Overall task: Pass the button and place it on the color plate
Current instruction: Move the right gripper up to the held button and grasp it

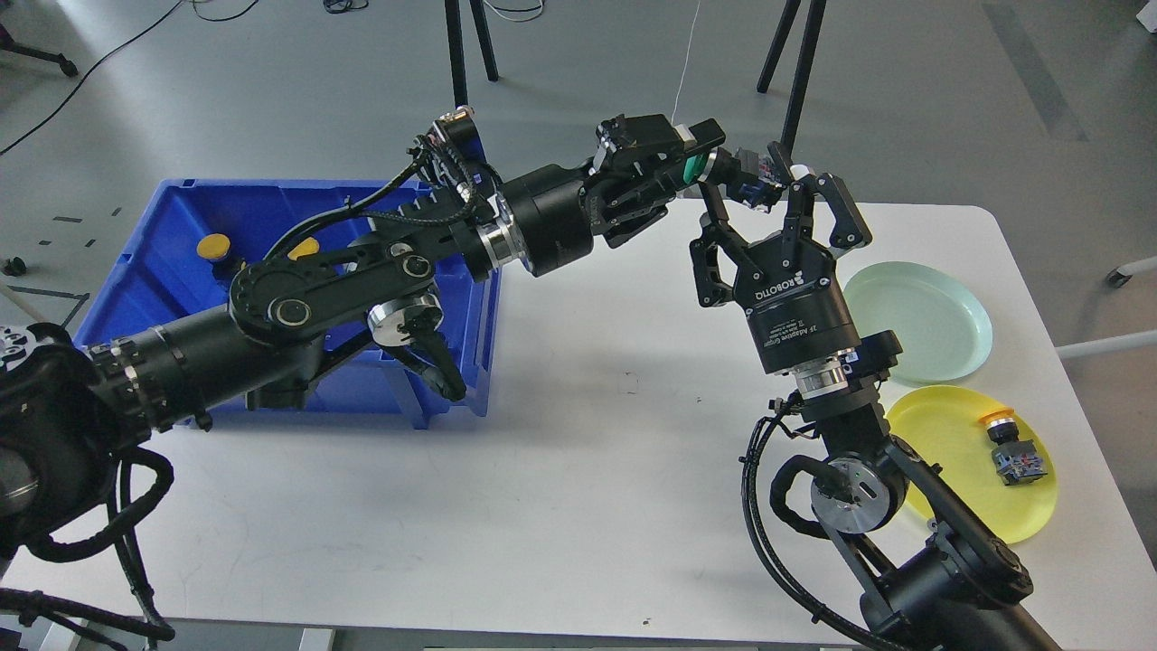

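My left gripper (694, 163) is shut on a green-capped button (723, 171) and holds it high over the table's far edge, its dark body pointing right. My right gripper (750, 185) is open, its fingers (785, 161) standing on either side of the button's body, not closed on it. A pale green plate (931, 318) lies empty at the right. A yellow plate (958, 434) in front of it holds an orange-capped button (1011, 446).
A blue bin (181, 226) at the left holds yellow-capped buttons (213, 245). My left arm stretches over the bin's right wall. Black tripod legs (795, 63) stand behind the table. The white table (560, 452) spreads between the arms.
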You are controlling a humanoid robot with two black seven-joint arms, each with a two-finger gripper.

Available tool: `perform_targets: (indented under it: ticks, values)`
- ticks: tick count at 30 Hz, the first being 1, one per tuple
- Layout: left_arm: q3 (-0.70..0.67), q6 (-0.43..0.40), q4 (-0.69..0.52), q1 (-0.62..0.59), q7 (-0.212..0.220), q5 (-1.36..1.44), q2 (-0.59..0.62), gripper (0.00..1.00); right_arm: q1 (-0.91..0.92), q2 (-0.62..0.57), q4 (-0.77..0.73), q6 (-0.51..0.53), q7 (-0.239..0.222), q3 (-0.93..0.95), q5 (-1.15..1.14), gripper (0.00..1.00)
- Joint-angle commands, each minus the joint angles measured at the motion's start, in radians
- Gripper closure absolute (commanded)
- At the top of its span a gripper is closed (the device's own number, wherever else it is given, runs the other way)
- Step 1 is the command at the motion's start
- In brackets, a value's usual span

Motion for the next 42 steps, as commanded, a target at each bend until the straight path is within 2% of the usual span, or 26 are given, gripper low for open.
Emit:
perform_targets:
  ticks: [1,3,16,19,22,26,27,28,34,42]
  values:
    - [0.000,0.001,-0.002,0.002,0.000,0.001,0.000,0.86,0.002,0.000,0.003,0.000,0.000,0.001,-0.002,0.94]
    - [0.000,0.003,-0.002,0.002,0.000,0.001,0.000,0.86,0.003,0.000,0.006,0.000,0.000,0.001,-0.001,1.00]
    - [0.000,0.008,-0.003,0.005,0.000,0.001,0.000,0.87,0.003,0.000,0.004,-0.003,0.000,0.002,-0.002,0.99]
    - [0.000,0.008,-0.003,0.005,0.000,0.001,0.000,0.88,0.003,0.000,0.003,-0.009,0.000,0.007,0.000,0.89]
    - [0.000,0.008,-0.003,0.006,0.000,0.001,0.000,0.88,0.000,0.000,0.003,-0.012,0.000,0.013,0.000,0.58]
    - [0.003,0.008,-0.003,0.006,0.000,0.001,0.000,0.88,-0.006,0.000,0.006,-0.010,0.000,0.013,0.003,0.44]
    - [0.003,0.008,-0.003,0.006,0.000,0.001,0.000,0.88,-0.007,0.000,0.006,-0.009,0.000,0.013,0.005,0.38]
    - [0.003,0.008,-0.003,0.006,0.000,0.001,0.000,0.88,-0.007,0.000,0.006,-0.010,0.000,0.013,0.005,0.26]
    - [0.003,0.008,-0.003,0.006,0.000,0.001,0.000,0.88,-0.015,0.000,0.009,-0.003,0.000,0.013,0.008,0.23]
    - [0.003,0.008,-0.003,0.006,0.000,0.001,0.001,0.88,-0.050,0.000,0.046,-0.001,0.000,0.004,0.006,0.26]
